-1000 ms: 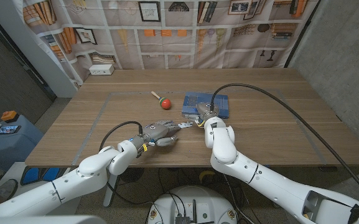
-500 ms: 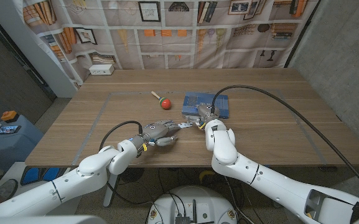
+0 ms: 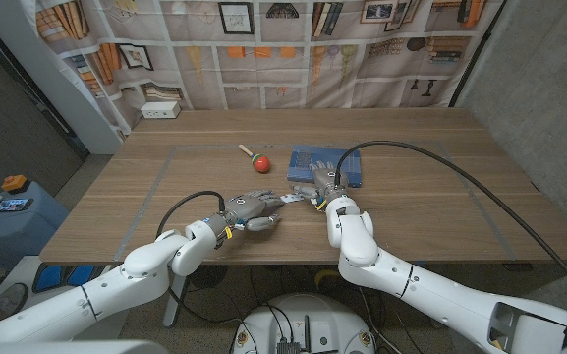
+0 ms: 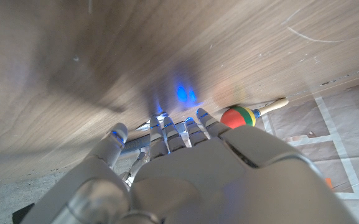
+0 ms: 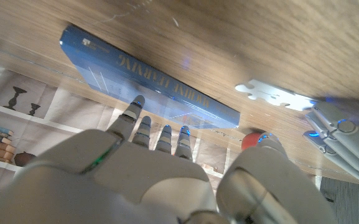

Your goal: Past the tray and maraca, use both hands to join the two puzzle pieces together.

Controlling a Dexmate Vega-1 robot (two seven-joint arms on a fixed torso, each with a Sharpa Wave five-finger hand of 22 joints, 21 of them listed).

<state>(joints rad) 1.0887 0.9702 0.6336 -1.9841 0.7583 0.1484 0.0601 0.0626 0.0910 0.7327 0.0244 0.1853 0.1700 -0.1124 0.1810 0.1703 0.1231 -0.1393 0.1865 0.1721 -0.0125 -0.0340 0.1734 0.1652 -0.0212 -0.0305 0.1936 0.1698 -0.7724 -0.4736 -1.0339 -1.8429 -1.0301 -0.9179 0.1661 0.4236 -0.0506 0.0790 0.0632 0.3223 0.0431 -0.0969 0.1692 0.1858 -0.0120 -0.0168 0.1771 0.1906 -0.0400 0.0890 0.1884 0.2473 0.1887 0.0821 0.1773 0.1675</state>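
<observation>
Holding white puzzle piece [image 5: 272,94] in left hand; right hand [image 3: 324,184] empty, fingers spread.

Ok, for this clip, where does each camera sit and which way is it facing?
Head view: on the robot's head, looking down over the wooden table; both arms, left hand and right hand show.
Left wrist view: on the left wrist, looking along the left hand at the maraca.
Right wrist view: on the right wrist, looking over the right hand at the blue book and a white puzzle piece.
Shared: the maraca and the book also show in the head view.
</observation>
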